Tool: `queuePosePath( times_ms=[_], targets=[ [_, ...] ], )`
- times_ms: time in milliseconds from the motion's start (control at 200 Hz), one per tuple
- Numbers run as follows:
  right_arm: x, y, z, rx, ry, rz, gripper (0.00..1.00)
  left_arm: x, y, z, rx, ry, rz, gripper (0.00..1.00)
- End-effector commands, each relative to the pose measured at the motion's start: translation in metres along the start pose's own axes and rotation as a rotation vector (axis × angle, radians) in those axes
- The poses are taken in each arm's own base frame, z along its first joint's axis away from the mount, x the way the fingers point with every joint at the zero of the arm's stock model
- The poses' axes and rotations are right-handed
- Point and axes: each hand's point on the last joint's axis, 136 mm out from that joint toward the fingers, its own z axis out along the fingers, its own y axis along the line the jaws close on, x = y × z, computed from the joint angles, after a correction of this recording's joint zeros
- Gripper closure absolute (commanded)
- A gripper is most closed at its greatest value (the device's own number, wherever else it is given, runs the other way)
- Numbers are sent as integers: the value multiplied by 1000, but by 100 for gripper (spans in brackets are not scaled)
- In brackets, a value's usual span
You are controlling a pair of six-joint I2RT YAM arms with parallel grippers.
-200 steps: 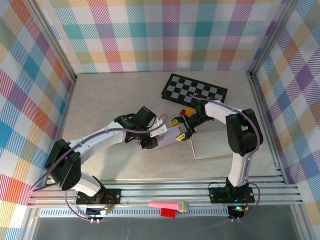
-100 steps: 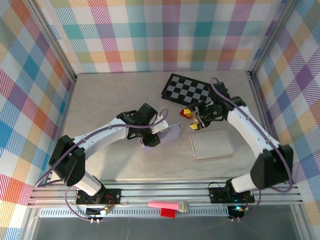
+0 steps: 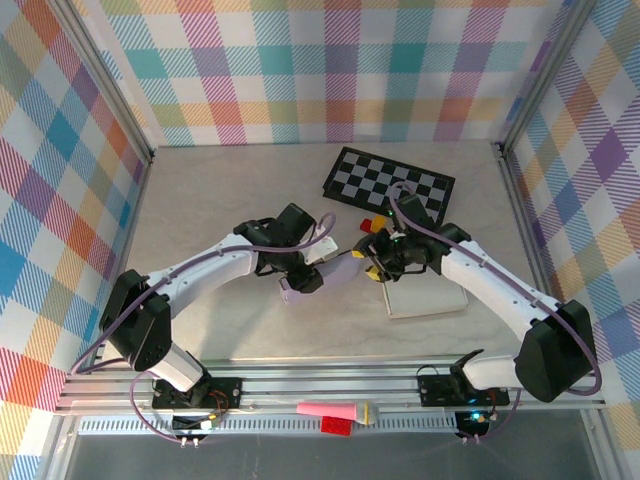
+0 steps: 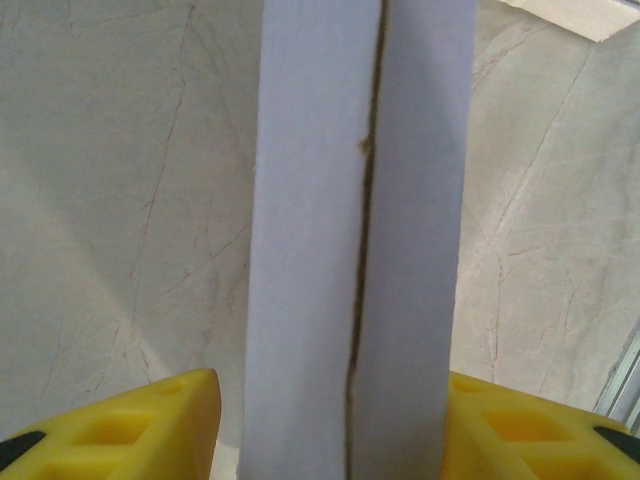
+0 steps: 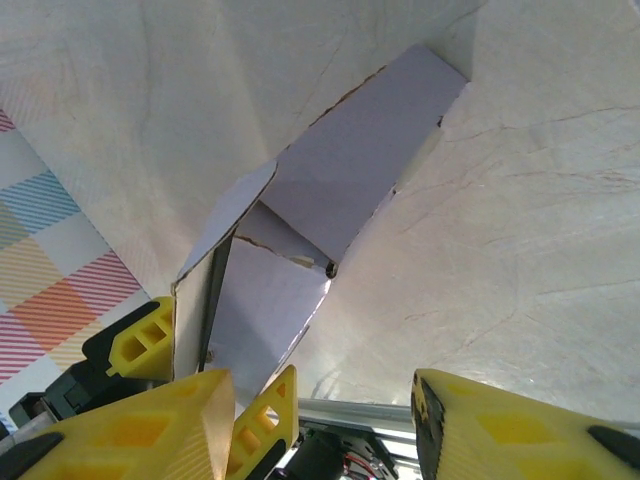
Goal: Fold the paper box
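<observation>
Right gripper point(image 3: 370, 262) returned, paper box point(image 3: 338, 268) pointing rightward

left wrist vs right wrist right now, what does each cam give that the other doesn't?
Left wrist: the seam running down the paper box, close up between the fingers of the left gripper; a pale board corner top right. Right wrist: the box's open end flaps, the plaid wall, the right gripper open. Shared: the box and the marbled table.

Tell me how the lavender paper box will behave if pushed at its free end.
Probably light and floppy: the paper box is thin sheet, its flaps standing at odd angles. The seam gapes, so a push would likely buckle or open it rather than slide it.
</observation>
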Motion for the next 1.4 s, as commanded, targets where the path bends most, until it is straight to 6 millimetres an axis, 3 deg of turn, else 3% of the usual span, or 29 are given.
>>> queuePosePath(
  times_ms=[0, 355, 580, 925, 1215, 1395],
  targets=[
    [-3, 3, 8, -21, -35, -19, 50, 2, -1, 0, 31, 24, -33, 47],
    [-1, 3, 28, 37, -39, -49, 53, 1, -1, 0, 27, 22, -39, 47],
    [-3, -24, 38, 161, -47, -21, 57, 1, 1, -1, 21, 18, -45, 45],
    [-1, -46, 37, 320, -59, 11, 64, -4, 6, -8, 17, -9, -75, 43],
    [3, -31, 38, 299, -41, -23, 66, 0, 8, -9, 28, 3, -93, 46],
    [3, -19, 28, 266, -52, -92, 61, -1, 8, -10, 27, -4, -84, 47]
  ],
)
